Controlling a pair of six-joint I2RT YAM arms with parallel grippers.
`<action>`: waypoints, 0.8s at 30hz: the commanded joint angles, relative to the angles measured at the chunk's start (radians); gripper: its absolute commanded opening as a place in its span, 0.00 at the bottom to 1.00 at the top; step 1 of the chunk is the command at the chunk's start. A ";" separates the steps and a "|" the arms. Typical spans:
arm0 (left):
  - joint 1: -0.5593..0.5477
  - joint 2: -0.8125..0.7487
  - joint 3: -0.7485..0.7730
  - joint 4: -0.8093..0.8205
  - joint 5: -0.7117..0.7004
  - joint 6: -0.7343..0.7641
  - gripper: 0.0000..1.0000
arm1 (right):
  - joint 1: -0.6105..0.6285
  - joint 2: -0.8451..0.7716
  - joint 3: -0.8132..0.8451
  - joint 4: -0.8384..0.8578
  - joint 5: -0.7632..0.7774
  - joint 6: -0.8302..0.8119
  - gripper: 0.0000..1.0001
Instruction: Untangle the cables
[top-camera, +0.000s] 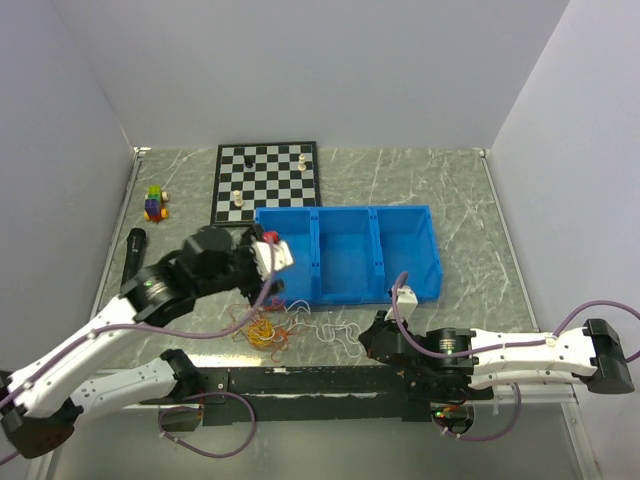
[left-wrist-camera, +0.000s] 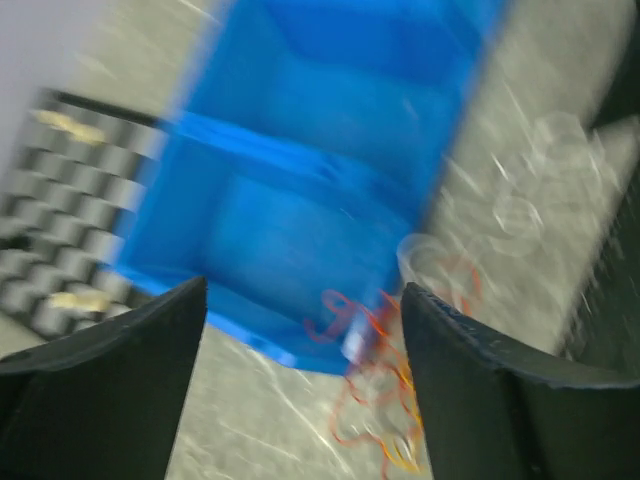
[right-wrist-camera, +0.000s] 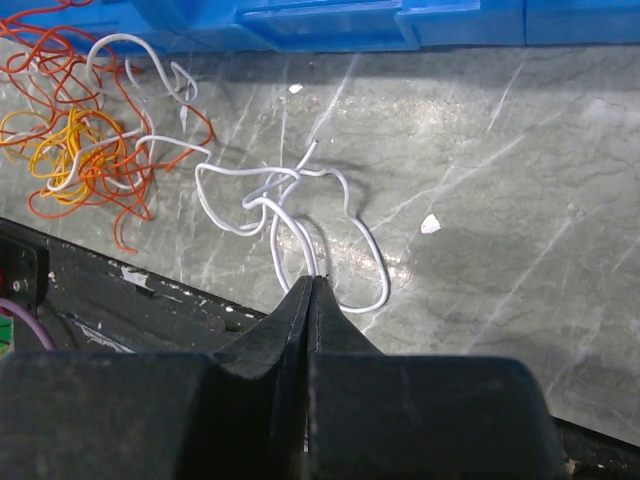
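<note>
The cables lie in a tangle (top-camera: 265, 330) in front of the blue bin: orange, red and yellow strands (right-wrist-camera: 80, 160), with a white cable (right-wrist-camera: 290, 190) looping out to the right. My right gripper (right-wrist-camera: 312, 282) is low at the near table edge and shut on a loop of the white cable; it also shows in the top view (top-camera: 370, 338). My left gripper (top-camera: 272, 285) hovers above the tangle by the bin's left front corner. In the blurred left wrist view it (left-wrist-camera: 302, 295) is open and empty, with red and orange strands (left-wrist-camera: 380, 400) below, near its right finger.
A blue three-compartment bin (top-camera: 345, 255) stands just behind the cables. A chessboard (top-camera: 265, 183) with a few pieces is at the back. A coloured block toy (top-camera: 155, 203) and a black stick-like object (top-camera: 135, 242) lie at the left. A black base strip (top-camera: 300, 380) runs along the near edge.
</note>
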 joint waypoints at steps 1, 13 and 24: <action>0.006 0.038 -0.090 -0.105 0.234 0.103 0.87 | 0.011 -0.018 -0.020 0.018 0.013 -0.002 0.00; 0.041 0.257 -0.176 0.022 0.196 0.110 0.85 | 0.033 -0.085 -0.061 0.026 0.039 0.035 0.00; 0.118 0.412 -0.127 -0.048 0.277 0.090 0.65 | 0.040 -0.127 -0.072 0.000 0.041 0.035 0.00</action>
